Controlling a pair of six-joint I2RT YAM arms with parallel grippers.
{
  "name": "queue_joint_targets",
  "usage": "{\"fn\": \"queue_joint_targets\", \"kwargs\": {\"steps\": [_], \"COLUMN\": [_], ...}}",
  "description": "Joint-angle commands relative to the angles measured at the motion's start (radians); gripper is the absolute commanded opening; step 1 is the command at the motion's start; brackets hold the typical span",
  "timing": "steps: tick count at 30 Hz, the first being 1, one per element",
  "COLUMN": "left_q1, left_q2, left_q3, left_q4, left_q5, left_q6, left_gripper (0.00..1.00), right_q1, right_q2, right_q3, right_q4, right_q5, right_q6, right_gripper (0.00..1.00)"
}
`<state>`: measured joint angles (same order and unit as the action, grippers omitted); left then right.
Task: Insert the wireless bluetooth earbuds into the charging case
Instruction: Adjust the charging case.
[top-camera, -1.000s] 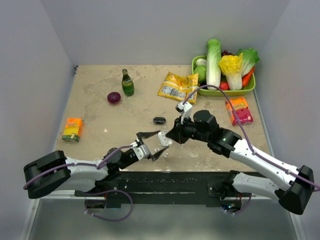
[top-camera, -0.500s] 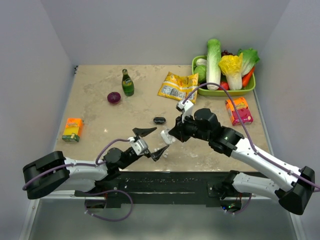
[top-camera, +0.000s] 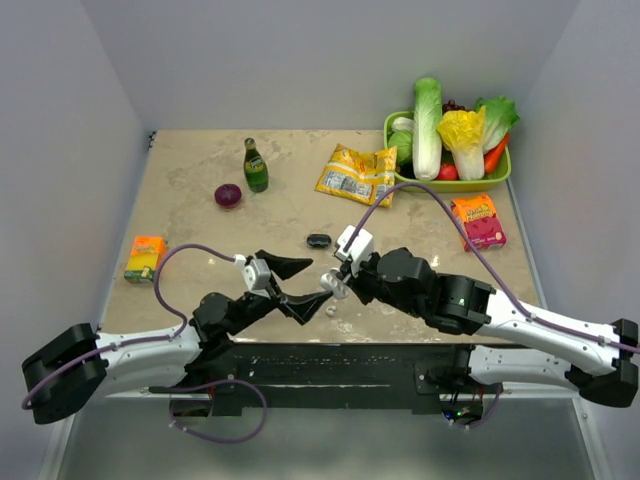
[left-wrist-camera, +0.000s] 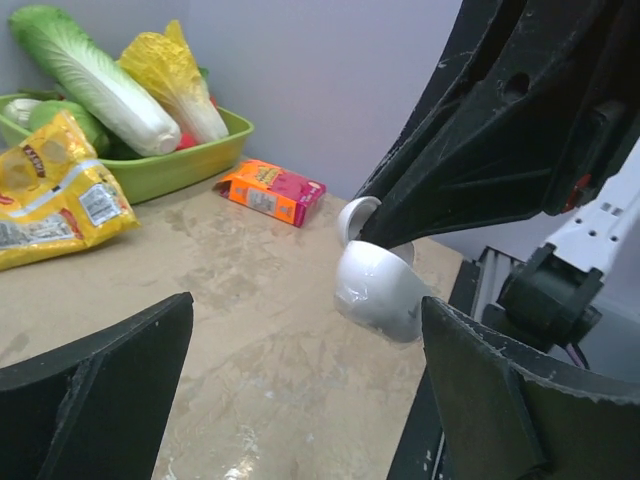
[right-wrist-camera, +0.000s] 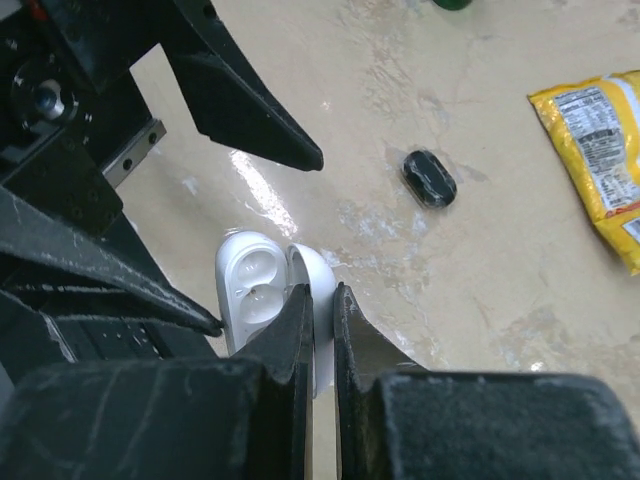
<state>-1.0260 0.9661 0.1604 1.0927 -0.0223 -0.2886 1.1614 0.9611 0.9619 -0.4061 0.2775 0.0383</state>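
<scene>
Since right end effector (right-wrist-camera: 318, 300) clamps the charging case (right-wrist-camera: 250, 285) by its open lid, wells sit exposed for the wide-open left end effector (left-wrist-camera: 305, 335).

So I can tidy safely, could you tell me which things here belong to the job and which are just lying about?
Job: open charging case, pinched in the right end effector; left end effector, open beside it.
Lying about: bottle, onion, orange box, yellow bag, black object, pink box, vegetable tray.
</scene>
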Motion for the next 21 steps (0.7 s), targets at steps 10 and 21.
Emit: {"fn": "queue_joint_targets", "kwargs": {"steps": [10,21], "left_q1": [0.073,0.073], "left_q2": [0.085,0.100], "left_q3": [0.082,0.148], "left_q4": [-0.026,-0.123], "left_q5": [0.521,0.495], "left_q6": [0.002,0.055], "left_gripper": [0.79,0.75], "right_q1": [0.127,0.204], "right_q2": [0.050,0.102], "right_q3": [0.147,0.147], "right_q4": [-0.149,-0.155], "right_q5": [0.233,0.215], "right_q6": [-0.192,-0.201], "right_gripper": [0.00,0.00]}}
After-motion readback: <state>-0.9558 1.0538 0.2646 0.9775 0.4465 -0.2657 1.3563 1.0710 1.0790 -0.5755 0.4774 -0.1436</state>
